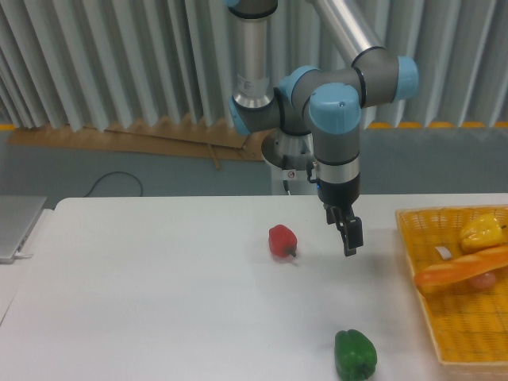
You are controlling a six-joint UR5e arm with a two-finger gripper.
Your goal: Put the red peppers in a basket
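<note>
One red pepper (282, 240) lies on the white table (159, 302), near its middle, with its dark stem pointing down and to the right. One gripper (350, 242) hangs just to the right of it, above the table and apart from the pepper, holding nothing. Its dark fingers (352, 235) are seen edge-on and overlap, so I cannot tell how far the jaws are parted.

One basket (413, 254), yellow-orange mesh, sits at the right edge of the table, well apart from the red pepper and partly cut off by the frame. Inside it are one yellow pepper (482, 232) toward the back and one long orange item (460, 268) lying across the middle. A pale pinkish thing peeks out under the orange one, and a small white piece lies just beside it; both are too small to identify.

One green pepper (354, 354) stands at the front edge of the table, below the gripper and left of the basket.
</note>
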